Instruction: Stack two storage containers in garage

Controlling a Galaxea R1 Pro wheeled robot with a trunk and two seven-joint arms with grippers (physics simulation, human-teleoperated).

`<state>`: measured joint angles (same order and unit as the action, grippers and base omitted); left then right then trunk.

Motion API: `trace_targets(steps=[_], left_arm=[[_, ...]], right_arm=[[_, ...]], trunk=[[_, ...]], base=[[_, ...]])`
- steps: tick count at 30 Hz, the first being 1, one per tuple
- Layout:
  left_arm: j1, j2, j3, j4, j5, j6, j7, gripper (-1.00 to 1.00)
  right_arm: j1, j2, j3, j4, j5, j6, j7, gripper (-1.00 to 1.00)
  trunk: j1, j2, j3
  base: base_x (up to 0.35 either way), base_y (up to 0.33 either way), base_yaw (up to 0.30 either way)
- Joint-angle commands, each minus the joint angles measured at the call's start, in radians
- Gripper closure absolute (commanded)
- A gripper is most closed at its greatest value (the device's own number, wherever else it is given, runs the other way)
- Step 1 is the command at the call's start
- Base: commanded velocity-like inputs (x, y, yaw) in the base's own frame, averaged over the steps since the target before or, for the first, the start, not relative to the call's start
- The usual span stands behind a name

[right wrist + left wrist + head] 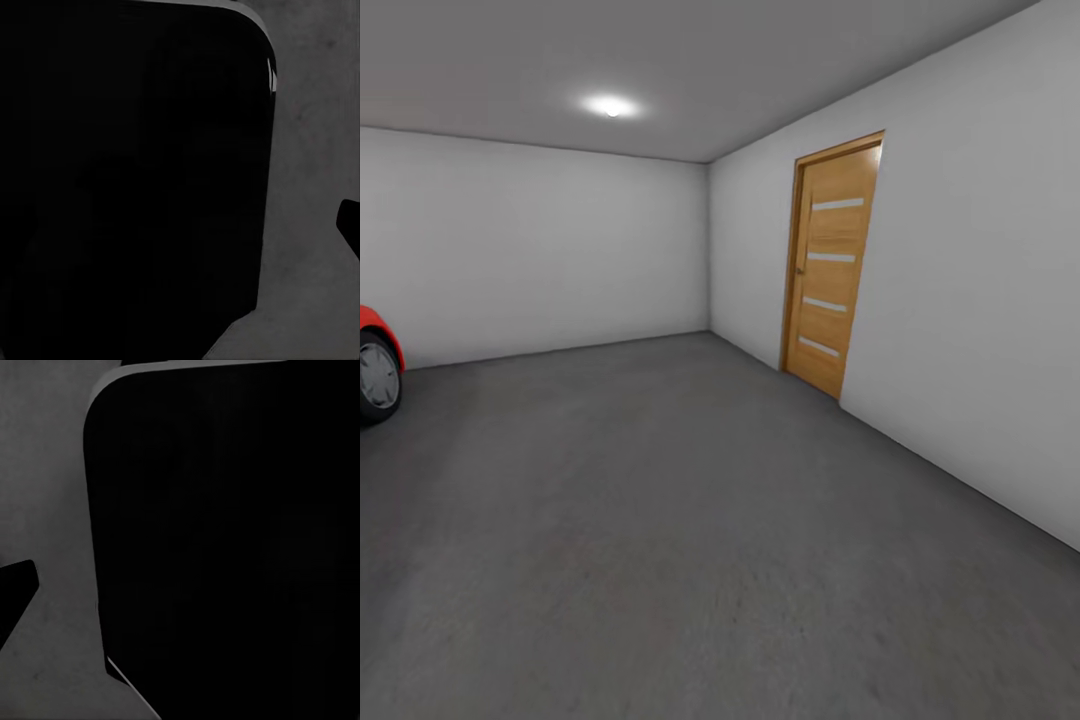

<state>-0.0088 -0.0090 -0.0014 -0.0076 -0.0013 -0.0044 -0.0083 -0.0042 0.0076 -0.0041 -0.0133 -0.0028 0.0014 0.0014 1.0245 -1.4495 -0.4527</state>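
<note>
I am in the garage. Its dark grey concrete floor [690,520] spreads ahead between pale grey walls. The two storage containers are out of view. In the left wrist view a large black rounded body [225,540] covers most of the picture, with a strip of floor [45,472] beside it and a small dark tip [15,592] at the edge. The right wrist view has the same black body [135,180], floor [315,150] and a dark tip [351,225]. Whether those tips are fingers, and how the jaws stand, I cannot tell.
The nose and front wheel of a red car [375,365] stick in at the left edge. A shut wooden door with glass strips [830,265] is in the right wall. A ceiling lamp [610,105] is lit. The far wall meets the right wall at a corner [708,250].
</note>
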Motion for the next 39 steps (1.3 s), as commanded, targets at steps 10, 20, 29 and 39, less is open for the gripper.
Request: trace_targets(steps=[10, 20, 29, 39], left_arm=[[0.0, 0.0, 0.0, 0.0, 0.0, 0.001, -0.001, -1.0], [0.0, 0.0, 0.0, 0.0, 0.0, 0.0, -0.001, -1.0], [0.0, -0.001, 0.0, 0.0, 0.0, 0.0, -0.001, -1.0], [0.0, -0.002, 0.0, 0.0, -0.001, -0.002, -0.001, -1.0]], right_arm=[[0.0, 0.0, 0.0, 0.0, 0.0, 0.0, 0.0, -1.0], [0.0, -0.001, -0.002, 0.001, 0.0, 0.0, 0.0, -1.0], [0.0, -0.002, -0.004, 0.006, 0.0, -0.001, 0.0, -1.0], [0.0, -0.013, -0.004, 0.002, 0.006, -0.001, 0.0, -1.0]], trunk=[[0.001, 0.0, -0.001], [0.001, 0.0, -0.001], [0.001, 0.0, -0.001], [0.001, 0.0, -0.001]], base=[[0.297, 0.181, 0.0], [0.298, 0.179, 0.0], [0.298, 0.178, 0.0], [0.299, 0.175, 0.0]])
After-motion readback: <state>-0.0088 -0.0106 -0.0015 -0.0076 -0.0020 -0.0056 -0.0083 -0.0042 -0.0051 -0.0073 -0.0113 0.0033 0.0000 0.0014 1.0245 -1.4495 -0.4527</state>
